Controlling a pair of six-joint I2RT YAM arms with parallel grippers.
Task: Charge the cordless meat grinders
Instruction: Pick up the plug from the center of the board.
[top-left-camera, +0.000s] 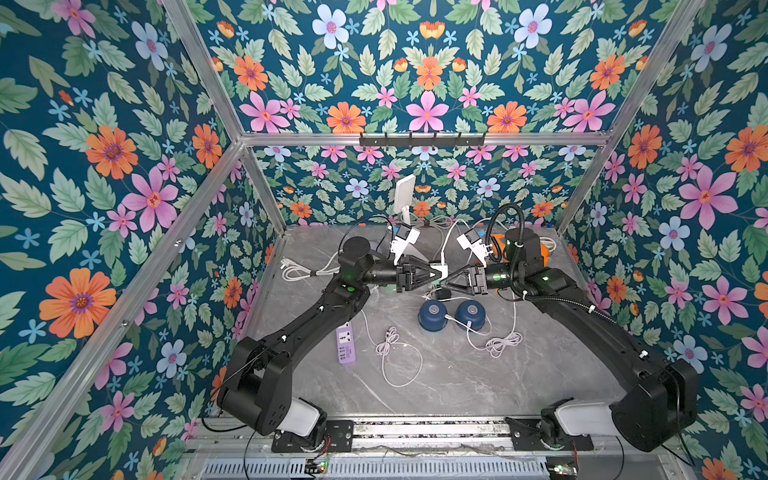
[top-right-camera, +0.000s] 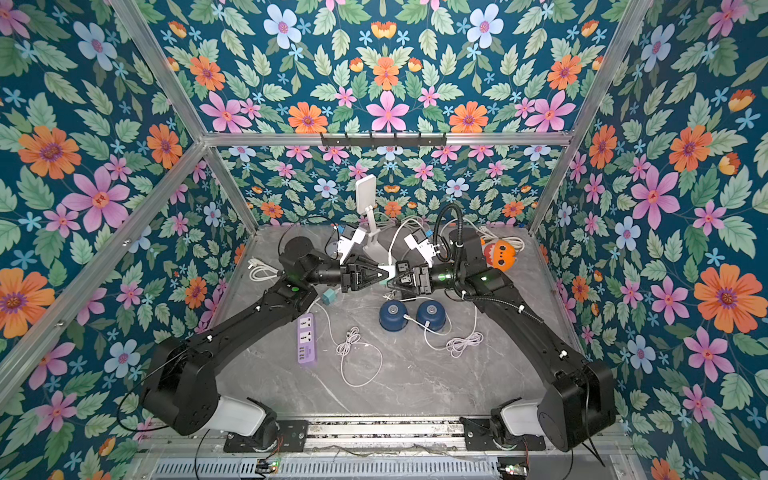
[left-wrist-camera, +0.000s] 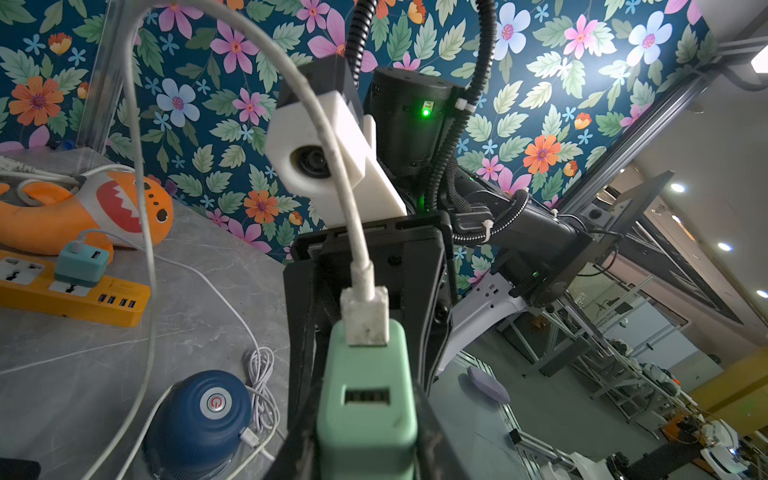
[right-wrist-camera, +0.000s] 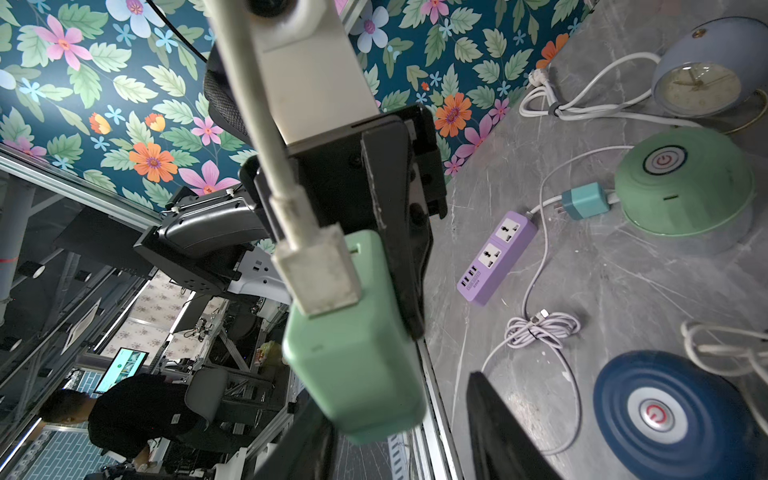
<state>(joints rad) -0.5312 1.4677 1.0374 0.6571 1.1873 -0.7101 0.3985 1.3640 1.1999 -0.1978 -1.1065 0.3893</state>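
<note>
Two navy cordless meat grinders (top-left-camera: 432, 316) (top-left-camera: 471, 315) sit side by side mid-table in both top views, and one of them (left-wrist-camera: 199, 415) (right-wrist-camera: 665, 415) shows in each wrist view. The pale green grinder (right-wrist-camera: 681, 183) appears only in the right wrist view, beside a teal adapter (right-wrist-camera: 582, 200). My left gripper (left-wrist-camera: 365, 457) (top-left-camera: 440, 272) is shut on a pale green plug adapter (left-wrist-camera: 365, 386) held above the table. A white USB plug (left-wrist-camera: 365, 316) is seated in it. My right gripper (right-wrist-camera: 399, 399) (top-left-camera: 446, 284) faces it, open. The adapter's end lies between its fingers, with a gap to one.
A purple power strip (top-left-camera: 345, 343) lies left of the navy grinders, with coiled white cables (top-left-camera: 388, 336) (top-left-camera: 505, 343) around them. An orange power strip (left-wrist-camera: 75, 291), an orange shark toy (top-right-camera: 498, 254), a pale-blue alarm clock (right-wrist-camera: 702, 83) and a white stand (top-left-camera: 405, 195) crowd the back.
</note>
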